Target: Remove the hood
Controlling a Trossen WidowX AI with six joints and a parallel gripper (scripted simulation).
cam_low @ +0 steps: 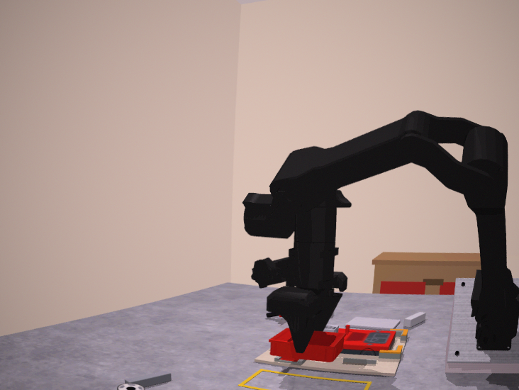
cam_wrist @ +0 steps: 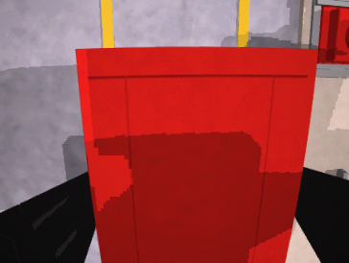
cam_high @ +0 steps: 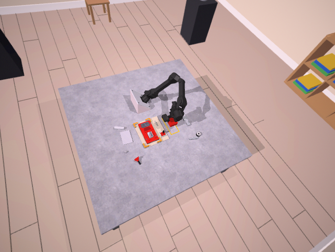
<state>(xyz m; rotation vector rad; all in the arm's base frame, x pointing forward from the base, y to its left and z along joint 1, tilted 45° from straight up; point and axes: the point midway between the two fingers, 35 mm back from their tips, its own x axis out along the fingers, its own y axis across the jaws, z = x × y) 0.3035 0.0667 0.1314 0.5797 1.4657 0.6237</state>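
Note:
The red hood (cam_high: 172, 123) (cam_low: 278, 345) (cam_wrist: 197, 106) is a box-like shell, held clear above the table. My gripper (cam_high: 173, 119) (cam_low: 312, 340) (cam_wrist: 194, 180) is shut on it, one black finger on each long side. The marked area is a yellow outline (cam_high: 175, 133) (cam_low: 314, 376) (cam_wrist: 107, 24). In the top view the hood overlaps its arm-side end; in the wrist view it hides part of the outline. The red toy car (cam_high: 145, 131) (cam_low: 356, 345) sits without its hood between orange corner brackets. The hood's exact height is hard to tell.
A beige board (cam_high: 165, 137) (cam_low: 327, 367) carries the car, and a small red part with a black top (cam_high: 162, 133) stands beside the outline. A grey part (cam_high: 187, 122), a wheel-like ring (cam_high: 198, 134) and a strip (cam_high: 193, 138) lie on the outline's other side.

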